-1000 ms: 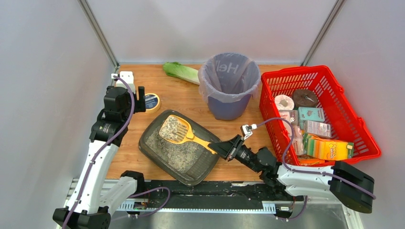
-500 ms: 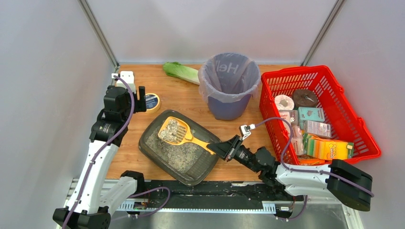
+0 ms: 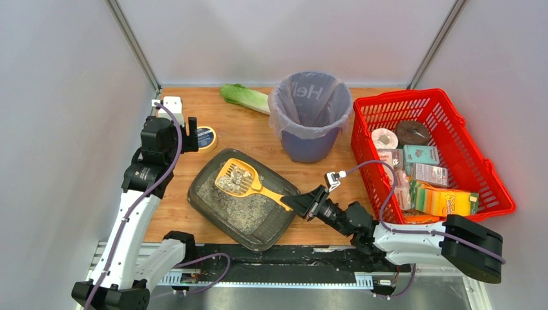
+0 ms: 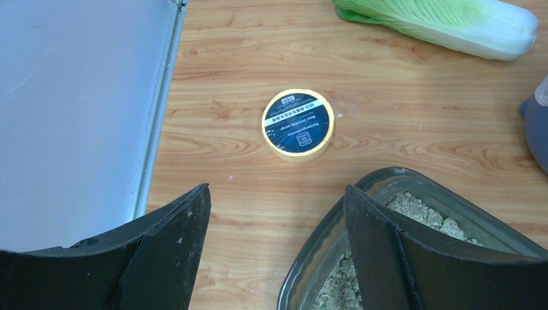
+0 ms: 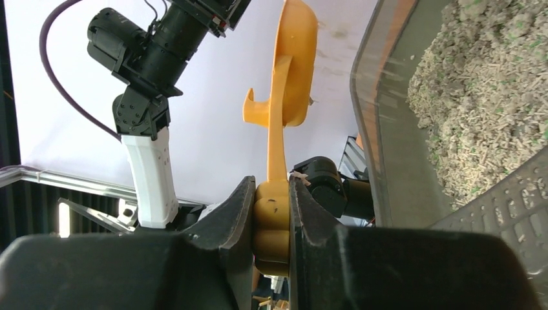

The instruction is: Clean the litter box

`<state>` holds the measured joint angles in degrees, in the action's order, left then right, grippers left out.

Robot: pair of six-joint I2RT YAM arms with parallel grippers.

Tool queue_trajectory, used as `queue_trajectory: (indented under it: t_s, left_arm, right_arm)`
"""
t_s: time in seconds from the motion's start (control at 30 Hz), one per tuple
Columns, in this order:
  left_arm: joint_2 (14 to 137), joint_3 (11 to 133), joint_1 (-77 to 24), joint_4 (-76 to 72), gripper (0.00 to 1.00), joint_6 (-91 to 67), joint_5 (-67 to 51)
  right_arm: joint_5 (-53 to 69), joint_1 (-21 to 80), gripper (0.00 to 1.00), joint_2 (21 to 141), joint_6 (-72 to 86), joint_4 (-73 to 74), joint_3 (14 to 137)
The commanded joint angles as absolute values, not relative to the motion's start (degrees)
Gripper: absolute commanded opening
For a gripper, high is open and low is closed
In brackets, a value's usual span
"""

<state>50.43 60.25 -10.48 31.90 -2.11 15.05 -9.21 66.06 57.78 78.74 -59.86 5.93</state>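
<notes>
The left arm stands tall from its base at seven o'clock, its wrist up at ten o'clock of the overhead view, and the left pincer [image 3: 192, 134] hangs with jaws spread wide, gripping nothing. The right arm lies low, stretched from five o'clock toward the centre and pointing to ten o'clock, with the right pincer [image 3: 289, 202] clamped on the handle of the orange scoop [image 3: 238, 177].

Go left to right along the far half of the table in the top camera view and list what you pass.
tape roll → cabbage → bin → basket. The litter box and scoop sit nearer and overlap these, so they are left out.
</notes>
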Motion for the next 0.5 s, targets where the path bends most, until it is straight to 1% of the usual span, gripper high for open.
queue_trajectory:
  t_s: [0.0,0.07,0.13,0.17,0.27,0.37,0.4,0.47]
  left_arm:
    - [50.1,60.38,-10.55,30.24,0.83,-1.93,15.12]
    - [50.01,60.21,-10.55,30.15,0.83,-1.93,14.86]
    - [50.01,60.29,-10.55,30.06,0.83,-2.02,14.68]
    - [50.01,60.21,-10.55,30.15,0.83,-2.11,14.59]
    - [49.92,60.21,-10.55,29.88,0.83,-2.2,14.33]
    - [50.01,60.38,-10.55,30.15,0.83,-2.28,14.06]
    - [49.84,60.38,-10.55,30.06,0.83,-2.29,14.06]
    - [49.4,60.03,-10.55,29.8,0.83,-2.29,14.24]
  right_arm:
    - [-9.69,66.79,0.0,57.39,77.62,-62.25,7.54]
    - [-8.61,67.06,0.0,57.48,76.47,-60.12,9.58]
    - [-13.42,66.97,0.0,56.08,80.05,-61.34,5.99]
    - [-13.97,66.97,0.0,56.07,79.81,-62.74,5.37]
    - [-9.33,67.24,0.0,57.56,77.43,-60.03,9.31]
    - [-17.02,67.15,0.0,56.52,82.17,-64.24,3.97]
    - [-16.27,67.15,0.0,56.69,81.39,-64.86,3.69]
    - [-10.58,67.67,0.0,57.13,78.5,-59.35,8.42]
